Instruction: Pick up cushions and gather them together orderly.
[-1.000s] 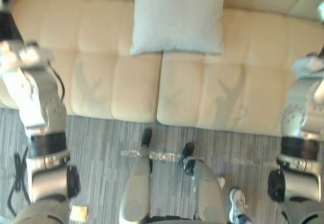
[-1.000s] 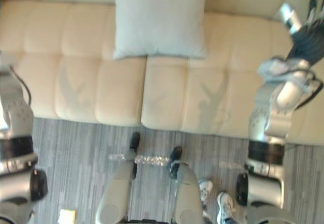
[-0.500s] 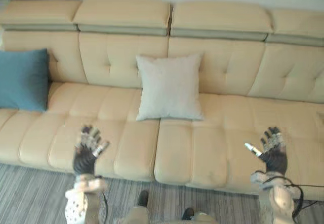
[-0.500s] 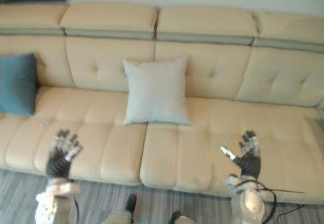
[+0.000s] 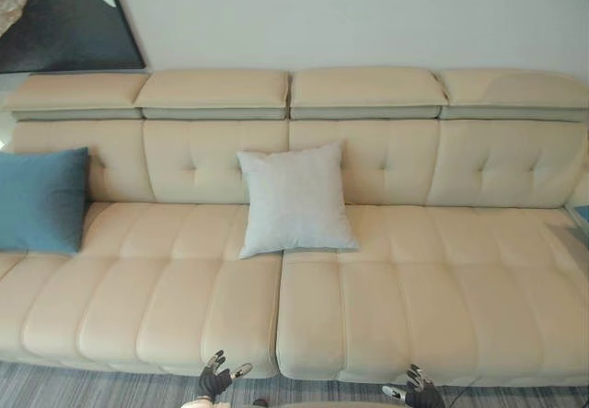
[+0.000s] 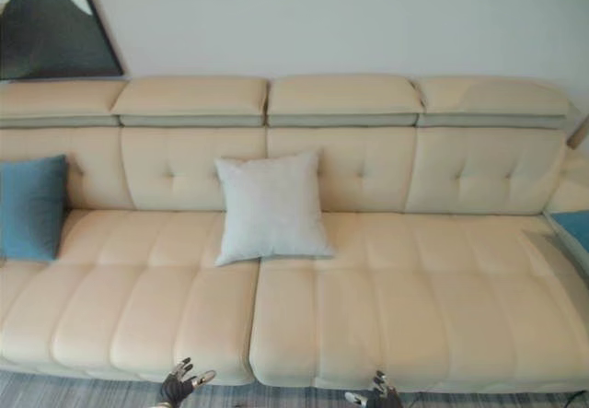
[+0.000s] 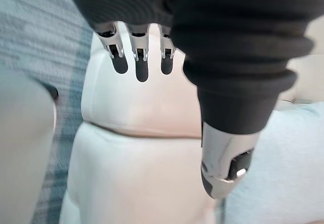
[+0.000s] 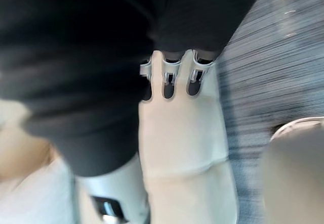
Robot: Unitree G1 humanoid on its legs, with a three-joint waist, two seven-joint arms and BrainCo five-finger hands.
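My view has swung up from the seat's front edge, so I now have the whole sofa point(image 5: 396, 279). The pale grey cushion point(image 5: 294, 201) leans mid-back, a blue cushion point(image 5: 39, 201) sits at the left end and a second blue cushion point(image 6: 575, 227) peeks in at the right. The left robot hand point(image 5: 213, 382) and right robot hand point(image 5: 421, 393) are low before the seat, fingers spread, empty — nothing gathered yet.

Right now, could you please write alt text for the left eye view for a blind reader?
A long cream sofa spans the view, with a grey cushion leaning on its back near the middle and a blue cushion at its left end. The left hand and right hand show open and empty at the bottom edge.
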